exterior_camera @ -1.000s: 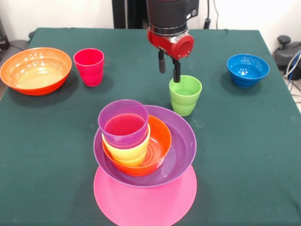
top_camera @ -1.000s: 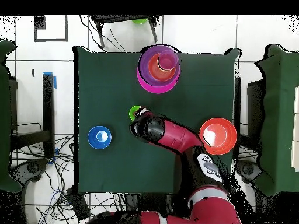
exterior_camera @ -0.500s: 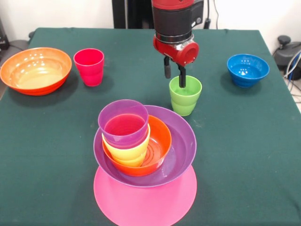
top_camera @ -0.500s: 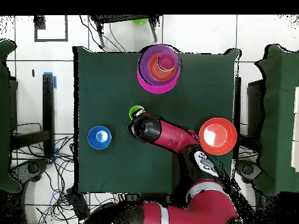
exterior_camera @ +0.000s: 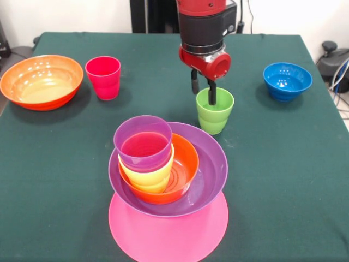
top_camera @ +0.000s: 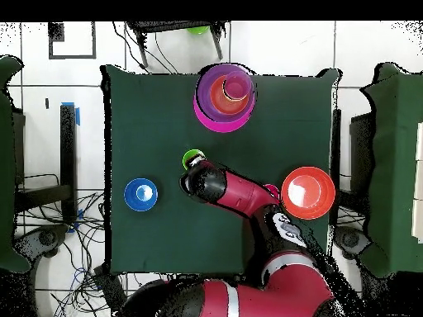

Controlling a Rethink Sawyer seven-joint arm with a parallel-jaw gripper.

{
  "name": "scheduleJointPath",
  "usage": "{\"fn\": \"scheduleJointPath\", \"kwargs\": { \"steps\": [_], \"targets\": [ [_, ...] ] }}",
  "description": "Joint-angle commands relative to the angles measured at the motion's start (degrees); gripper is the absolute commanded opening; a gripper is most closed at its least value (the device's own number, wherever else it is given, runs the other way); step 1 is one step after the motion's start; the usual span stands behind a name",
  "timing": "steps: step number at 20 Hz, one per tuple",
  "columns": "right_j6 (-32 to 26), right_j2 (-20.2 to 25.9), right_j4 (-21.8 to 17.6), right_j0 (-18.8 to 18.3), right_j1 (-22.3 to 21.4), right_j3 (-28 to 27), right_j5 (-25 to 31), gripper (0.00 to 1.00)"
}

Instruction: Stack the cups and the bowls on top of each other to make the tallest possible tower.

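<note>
Light green plastic is the target here: the gripper point(exterior_camera: 203, 92) hangs over the light green cup point(exterior_camera: 214, 111), its two fingers point(exterior_camera: 211, 93) spread and straddling the far rim, one dipping inside the mouth, the other outside, gripping nothing yet. The cup stands upright on the green tabletop point(exterior_camera: 283, 164), just beyond the tower point(exterior_camera: 166, 180), where a purple cup point(exterior_camera: 143, 143) sits in a yellow cup point(exterior_camera: 147, 173), inside a small orange bowl point(exterior_camera: 182, 169) and a purple bowl point(exterior_camera: 210, 174), all on the upturned pink bowl point(exterior_camera: 169, 232). Farther out, a red cup point(exterior_camera: 103, 77) and a large orange bowl point(exterior_camera: 41, 81) stand near one edge of the tabletop, and a small blue bowl point(exterior_camera: 287, 81) stands apart at the other. From overhead, the arm point(top_camera: 240, 191) covers most of the light green cup point(top_camera: 192, 156), with the tower point(top_camera: 223, 99) beyond it. The cup looks light, stiff and glossy, so likely slippery; pinching the thin wall at the rim seems the natural hold, with a firm squeeze to stop it swinging
</note>
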Motion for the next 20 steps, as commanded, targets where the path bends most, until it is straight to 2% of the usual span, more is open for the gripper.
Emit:
{"fn": "scheduleJointPath", "kwargs": {
  "steps": [1, 10, 11, 20],
  "targets": [
    [3.7, 4.3, -2.2, 1.2, 2.2, 0.1, -2.6, 1.00],
    [2.6, 4.4, -3.3, 0.7, 3.3, -0.5, -3.6, 1.00],
    [2.8, 4.4, -3.4, 0.7, 3.3, -0.5, -3.7, 0.00],
    [2.2, 5.4, -3.2, -0.4, 2.0, 0.0, -2.3, 0.00]
  ]
}}
